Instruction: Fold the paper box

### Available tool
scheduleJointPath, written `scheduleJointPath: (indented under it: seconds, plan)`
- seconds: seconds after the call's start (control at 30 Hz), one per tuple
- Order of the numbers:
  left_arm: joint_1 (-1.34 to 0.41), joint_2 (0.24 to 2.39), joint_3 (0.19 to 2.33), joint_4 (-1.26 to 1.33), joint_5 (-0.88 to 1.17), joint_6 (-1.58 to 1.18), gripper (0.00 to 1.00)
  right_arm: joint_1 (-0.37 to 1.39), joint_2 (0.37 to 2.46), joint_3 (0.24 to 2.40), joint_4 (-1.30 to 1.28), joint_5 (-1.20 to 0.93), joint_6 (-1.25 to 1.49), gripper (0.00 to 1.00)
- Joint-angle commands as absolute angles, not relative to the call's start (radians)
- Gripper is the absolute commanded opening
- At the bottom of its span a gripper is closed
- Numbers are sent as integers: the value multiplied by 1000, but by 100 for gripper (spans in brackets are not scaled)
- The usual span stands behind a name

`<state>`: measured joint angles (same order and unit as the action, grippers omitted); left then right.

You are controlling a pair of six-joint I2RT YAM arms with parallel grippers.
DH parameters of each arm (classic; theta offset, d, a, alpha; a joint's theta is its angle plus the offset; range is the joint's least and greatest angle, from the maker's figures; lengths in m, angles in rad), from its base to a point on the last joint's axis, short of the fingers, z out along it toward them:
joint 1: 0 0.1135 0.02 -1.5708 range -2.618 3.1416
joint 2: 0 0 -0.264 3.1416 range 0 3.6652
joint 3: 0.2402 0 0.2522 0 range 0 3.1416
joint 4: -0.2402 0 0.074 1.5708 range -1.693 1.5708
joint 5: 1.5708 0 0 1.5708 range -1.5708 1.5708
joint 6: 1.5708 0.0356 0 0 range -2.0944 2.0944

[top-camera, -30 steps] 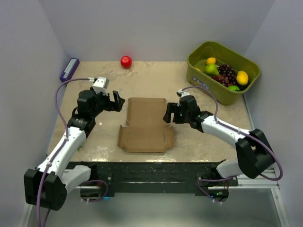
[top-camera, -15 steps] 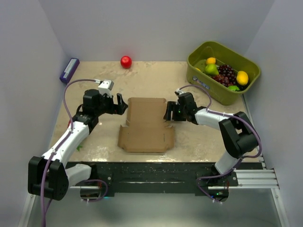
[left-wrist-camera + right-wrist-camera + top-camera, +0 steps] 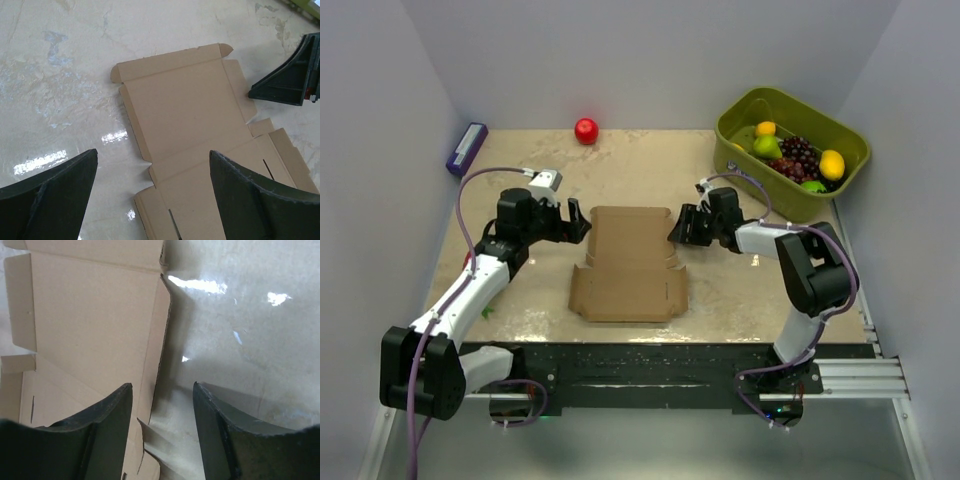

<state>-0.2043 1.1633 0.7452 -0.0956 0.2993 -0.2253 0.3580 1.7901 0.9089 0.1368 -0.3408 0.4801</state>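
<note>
Cardboard lies flat in the top view. The paper box [image 3: 628,265] is an unfolded brown die-cut sheet at the middle of the table [image 3: 650,165], with only some side flaps partly raised, so I judge the folding is all left to do. The left gripper [image 3: 570,222] sits just beside the sheet's far left corner, and the right gripper [image 3: 682,228] sits at its far right edge.

In the left wrist view the dark fingers [image 3: 55,190] stand wide and hold nothing. The sheet below is matte and thin, scored with creases, slots and rounded tabs, and it rests on a glossy, marbled surface.

In the right wrist view the fingers stand part-way apart — a narrower gap, straddling the edge of the slim side flap. I cannot tell whether they touch it.
</note>
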Motion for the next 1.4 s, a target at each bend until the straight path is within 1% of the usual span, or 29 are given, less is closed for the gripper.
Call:
scheduleJointPath:
  seconds: [0.0,0.17,0.27,0.37,0.4,0.43,0.47,0.6,0.73,0.9,0.93,1.0,1.03,1.13,1.2,1.23,1.37]
  plan:
    - [-209,1166,788,-83,330,-238,97,360,1838,923,238,-440,517,52]
    - [-209,1166,788,-81,331,-238,97,361,1897,930,296,-492,549,46]
    - [-209,1167,788,-80,337,-239,97,360,1914,930,314,-509,557,40]
    - [-209,1167,788,-75,350,-239,97,362,1927,933,322,-517,561,23]
    - [-209,1166,788,-74,354,-236,97,361,1931,939,322,-522,561,15]
    - [-209,1164,788,-71,363,-233,97,362,1931,942,318,-525,560,4]
    - [-210,1158,787,-63,377,-232,96,361,1927,948,310,-528,555,0]
    - [-221,1123,775,-29,411,-212,96,359,1885,994,259,-545,514,0]
    - [-221,1091,784,49,485,-195,97,362,1816,1057,151,-636,399,0]
    - [-221,1086,874,81,688,-143,98,362,1709,1143,-42,-687,267,0]
    - [-221,1097,911,86,721,-135,99,362,1660,1149,-95,-698,227,0]
    - [-218,1118,958,58,797,-83,100,360,1609,1158,-142,-718,192,0]
    - [-216,1147,1003,11,810,-65,100,360,1565,1163,-182,-725,161,0]
    - [-180,1192,1040,-48,837,-38,100,362,1503,1170,-250,-756,112,0]
    - [-147,1190,1020,-16,890,-79,100,360,1460,1180,-309,-785,86,0]
    - [-144,1183,991,58,908,-93,100,360,1444,1181,-330,-790,62,0]
    - [-146,1187,948,118,954,-138,100,362,1385,1181,-387,-813,25,0]
